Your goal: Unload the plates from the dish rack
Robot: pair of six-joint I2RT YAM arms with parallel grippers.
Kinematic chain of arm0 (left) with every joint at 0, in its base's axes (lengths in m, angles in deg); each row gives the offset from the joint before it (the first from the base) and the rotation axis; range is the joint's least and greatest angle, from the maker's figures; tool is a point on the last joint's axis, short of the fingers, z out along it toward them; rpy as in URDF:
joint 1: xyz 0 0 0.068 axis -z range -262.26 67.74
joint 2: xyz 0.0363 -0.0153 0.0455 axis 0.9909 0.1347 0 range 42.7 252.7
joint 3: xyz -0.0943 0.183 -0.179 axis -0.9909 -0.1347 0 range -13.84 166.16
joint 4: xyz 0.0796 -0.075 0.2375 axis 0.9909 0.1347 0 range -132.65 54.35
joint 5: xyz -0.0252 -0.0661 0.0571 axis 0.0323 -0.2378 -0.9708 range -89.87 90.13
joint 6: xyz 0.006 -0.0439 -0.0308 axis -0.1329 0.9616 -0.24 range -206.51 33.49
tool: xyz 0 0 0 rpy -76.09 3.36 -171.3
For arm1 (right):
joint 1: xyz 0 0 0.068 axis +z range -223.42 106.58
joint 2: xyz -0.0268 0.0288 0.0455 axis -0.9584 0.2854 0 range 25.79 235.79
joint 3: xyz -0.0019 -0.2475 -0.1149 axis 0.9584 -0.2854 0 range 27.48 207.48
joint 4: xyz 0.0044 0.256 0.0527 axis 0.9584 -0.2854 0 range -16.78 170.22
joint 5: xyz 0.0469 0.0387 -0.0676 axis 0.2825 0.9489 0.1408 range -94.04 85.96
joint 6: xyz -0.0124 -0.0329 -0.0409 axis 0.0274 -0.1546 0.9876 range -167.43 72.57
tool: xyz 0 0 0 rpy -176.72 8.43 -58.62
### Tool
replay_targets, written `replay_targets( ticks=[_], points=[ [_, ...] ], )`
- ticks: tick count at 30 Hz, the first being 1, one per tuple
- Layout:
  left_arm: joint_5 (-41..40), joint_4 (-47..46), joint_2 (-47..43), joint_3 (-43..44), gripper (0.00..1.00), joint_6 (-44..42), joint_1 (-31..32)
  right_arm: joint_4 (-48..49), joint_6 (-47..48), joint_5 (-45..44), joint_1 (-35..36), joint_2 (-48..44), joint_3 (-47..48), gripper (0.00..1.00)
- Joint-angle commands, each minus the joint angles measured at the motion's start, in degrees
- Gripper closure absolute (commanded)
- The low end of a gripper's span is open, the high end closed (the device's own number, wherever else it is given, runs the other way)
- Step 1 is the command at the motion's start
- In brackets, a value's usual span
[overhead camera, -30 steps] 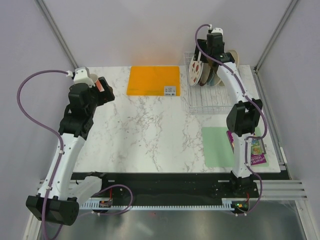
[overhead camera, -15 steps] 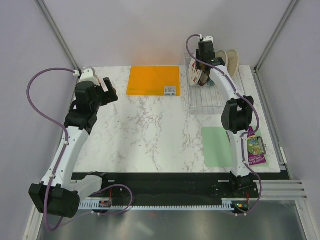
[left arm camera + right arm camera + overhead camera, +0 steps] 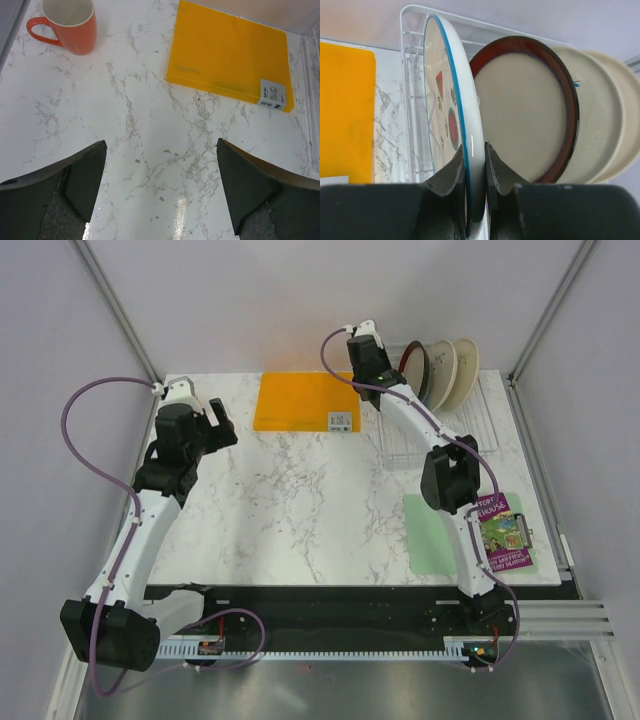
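Note:
In the right wrist view my right gripper (image 3: 476,149) is shut on the rim of an upright white plate (image 3: 451,95) with a blue edge and red fruit marks. Behind it stand a dark-red-rimmed plate (image 3: 530,110) and two cream plates (image 3: 592,115), all in the white wire dish rack (image 3: 412,95). From above, the right gripper (image 3: 372,365) is at the rack's (image 3: 440,435) back left corner, beside the dark-rimmed plate (image 3: 413,368). My left gripper (image 3: 215,420) hovers open over bare marble (image 3: 150,125), holding nothing.
An orange board (image 3: 305,400) lies at the back centre, just left of the rack. An orange-red mug (image 3: 70,25) stands at the back left. A green mat (image 3: 435,530) and a purple booklet (image 3: 505,535) lie at the right near edge.
My right gripper has closed on the white fruit plate and swung left along the rack with it. The left arm has moved slightly lower, still open.

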Motion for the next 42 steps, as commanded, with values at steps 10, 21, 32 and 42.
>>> replay_targets(
  ticks=[10,21,32,42],
  points=[
    [4.28,-2.65,-1.87,-0.11,0.0,-0.7,-0.39,7.34,4.75,-12.0,2.51,-19.54,-0.67,1.0],
    [17.28,-11.61,-4.16,-5.2,0.0,6.95,-0.47,-3.15,-23.83,32.37,2.78,-41.7,-20.61,1.0],
    [27.65,-19.96,-5.83,-9.16,0.01,17.22,-0.82,16.35,-40.72,54.28,3.22,-48.66,-46.11,1.0],
    [32.14,-26.11,-3.46,-14.08,0.03,22.95,-0.83,23.22,-45.99,61.84,3.22,-47.7,-51.12,1.0]
  ],
)
